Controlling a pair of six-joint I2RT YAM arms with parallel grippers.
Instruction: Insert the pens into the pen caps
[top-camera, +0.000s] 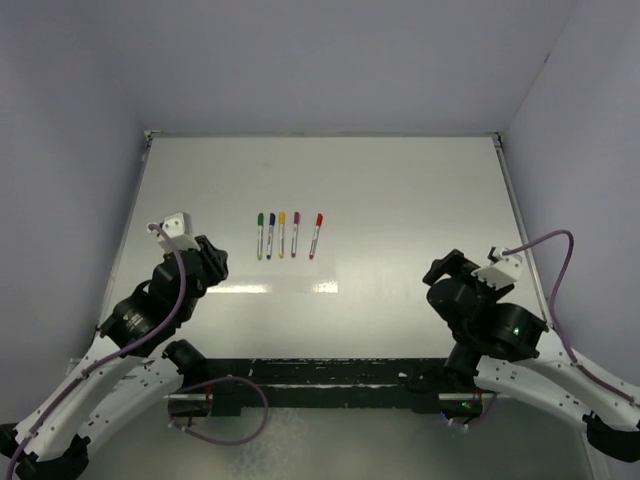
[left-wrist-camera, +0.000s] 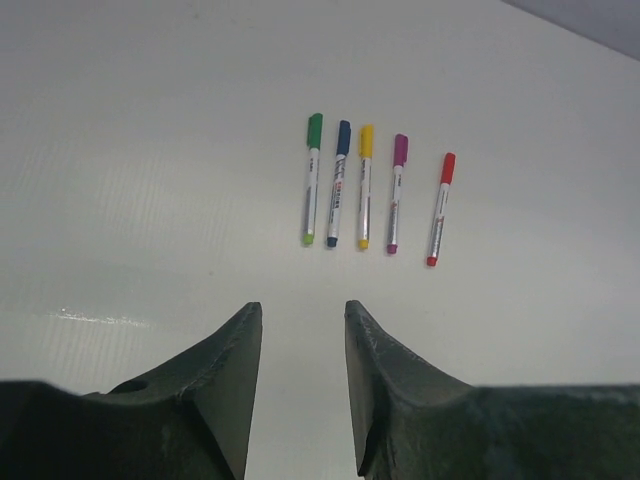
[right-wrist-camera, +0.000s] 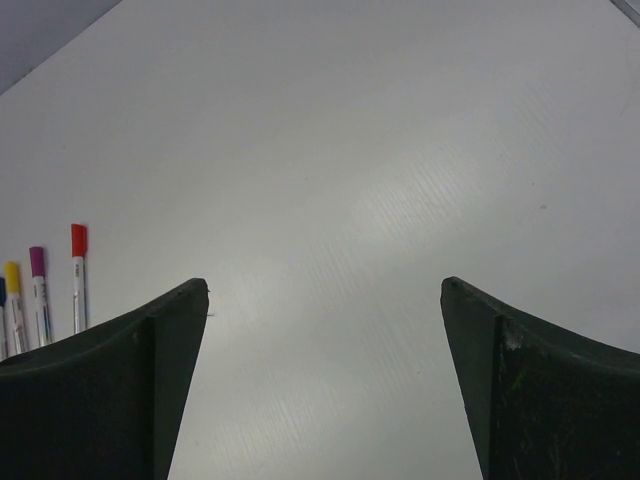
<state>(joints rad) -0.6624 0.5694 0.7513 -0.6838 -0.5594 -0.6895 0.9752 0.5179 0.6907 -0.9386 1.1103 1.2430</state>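
1. Left wrist view: the dark two-fingered left claw (left-wrist-camera: 302, 305), bottom of frame, stands partly parted, empty.
2. Ahead, upper centre, five thin whitish-grey marker pens (left-wrist-camera: 365, 195) lie side by side on the white tabletop (left-wrist-camera: 150, 150), long axes pointing away from it.
3. Stubby coloured plastic caps (left-wrist-camera: 366, 140) already sit on their far ends.
4. The right claw (right-wrist-camera: 323, 282) gapes wide, empty; pens only at its frame's lower left, so the left arm looks nearer.

Tiny print on barrels of pens (left-wrist-camera: 365, 187), too small to read; no legible text.
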